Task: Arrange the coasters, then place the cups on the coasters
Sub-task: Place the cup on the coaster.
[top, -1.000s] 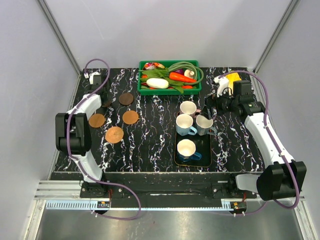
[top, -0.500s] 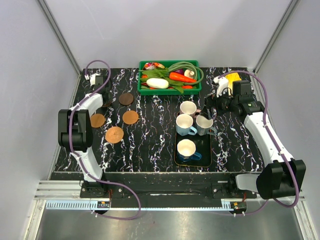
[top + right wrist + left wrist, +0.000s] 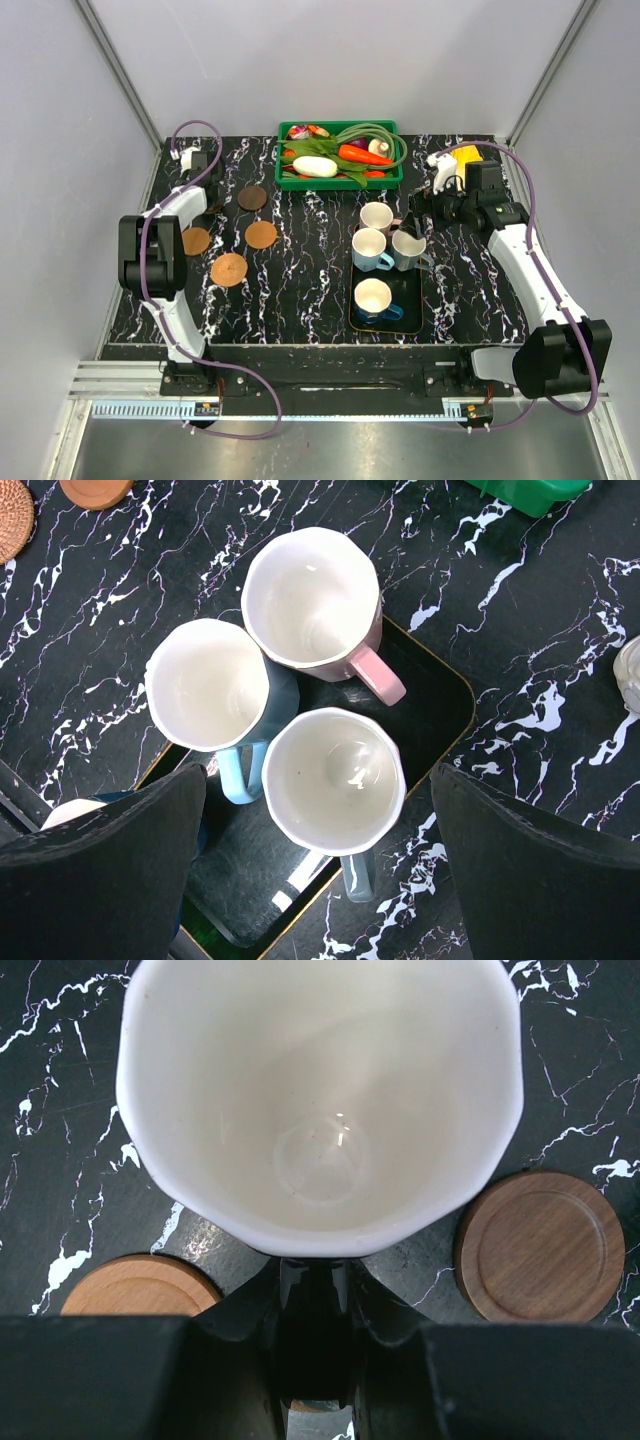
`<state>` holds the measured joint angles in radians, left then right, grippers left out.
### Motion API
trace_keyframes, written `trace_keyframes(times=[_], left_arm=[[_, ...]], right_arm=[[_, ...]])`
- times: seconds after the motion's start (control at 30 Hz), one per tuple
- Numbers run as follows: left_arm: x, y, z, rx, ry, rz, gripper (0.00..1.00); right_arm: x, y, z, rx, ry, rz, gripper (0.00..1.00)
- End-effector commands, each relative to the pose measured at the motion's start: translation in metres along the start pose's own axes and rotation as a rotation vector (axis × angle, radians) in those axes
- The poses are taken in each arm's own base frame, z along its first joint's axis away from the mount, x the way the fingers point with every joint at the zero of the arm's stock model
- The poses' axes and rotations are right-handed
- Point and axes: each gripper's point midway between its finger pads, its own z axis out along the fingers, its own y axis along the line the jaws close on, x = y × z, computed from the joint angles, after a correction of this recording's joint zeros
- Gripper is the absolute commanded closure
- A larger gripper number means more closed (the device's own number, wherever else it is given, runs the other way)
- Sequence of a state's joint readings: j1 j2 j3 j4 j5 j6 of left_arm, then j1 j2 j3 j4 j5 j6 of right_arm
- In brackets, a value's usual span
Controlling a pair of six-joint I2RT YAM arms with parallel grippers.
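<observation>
Four cups stand on the black tray [image 3: 411, 296]: pink [image 3: 377, 216], light blue [image 3: 369, 248], grey-teal [image 3: 407, 248] and dark blue [image 3: 374, 298]. My right gripper [image 3: 318, 865] hangs open over them, the grey-teal cup [image 3: 335, 780] between its fingers but untouched. Coasters [image 3: 252, 198], [image 3: 262, 234], [image 3: 196, 241], [image 3: 229, 269] lie at the left. My left gripper [image 3: 312, 1345] is shut on the dark handle of a cream-inside cup [image 3: 320, 1100], held between a dark brown coaster [image 3: 548, 1245] and an orange-brown coaster [image 3: 135, 1285]. The left arm hides this cup in the top view.
A green basket of vegetables [image 3: 340, 155] stands at the back centre. A yellow and white object [image 3: 455, 160] sits at the back right, close to the right wrist. Grey walls close the table on three sides.
The left arm has shifted slightly with the cup, its elbow drawing a little further back. The right arm has barely moved.
</observation>
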<state>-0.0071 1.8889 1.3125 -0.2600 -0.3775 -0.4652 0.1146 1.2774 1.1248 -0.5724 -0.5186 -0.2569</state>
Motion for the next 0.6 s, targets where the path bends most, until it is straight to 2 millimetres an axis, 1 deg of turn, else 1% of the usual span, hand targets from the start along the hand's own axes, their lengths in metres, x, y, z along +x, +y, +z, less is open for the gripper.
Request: trace_keyframes(times=[0.0, 0.13, 0.33, 0.4, 0.43, 0.47, 0.57], left_arm=[[-0.058, -0.013, -0.007, 0.034, -0.171, -0.079, 0.93], [-0.056, -0.011, -0.005, 0.023, -0.171, -0.070, 0.88], [-0.055, -0.012, -0.003, 0.021, -0.160, -0.060, 0.83], [-0.051, -0.012, -0.002, 0.020, -0.149, -0.056, 0.81], [-0.052, -0.012, -0.001, 0.022, -0.150, -0.053, 0.78], [-0.051, -0.012, -0.002, 0.020, -0.146, -0.051, 0.71], [-0.047, -0.011, -0.001, 0.017, -0.135, -0.048, 0.71]], right_arm=[[-0.005, 0.001, 0.001, -0.021, -0.023, -0.012, 0.00], [-0.006, 0.002, 0.000, -0.021, -0.027, -0.014, 0.00], [-0.006, 0.003, -0.001, -0.022, -0.028, -0.016, 0.00], [-0.006, 0.002, -0.001, -0.021, -0.029, -0.015, 0.00], [-0.006, 0.002, -0.001, -0.021, -0.029, -0.014, 0.00], [-0.007, 0.002, -0.001, -0.022, -0.029, -0.015, 0.00], [-0.006, 0.003, -0.001, -0.022, -0.029, -0.012, 0.00]])
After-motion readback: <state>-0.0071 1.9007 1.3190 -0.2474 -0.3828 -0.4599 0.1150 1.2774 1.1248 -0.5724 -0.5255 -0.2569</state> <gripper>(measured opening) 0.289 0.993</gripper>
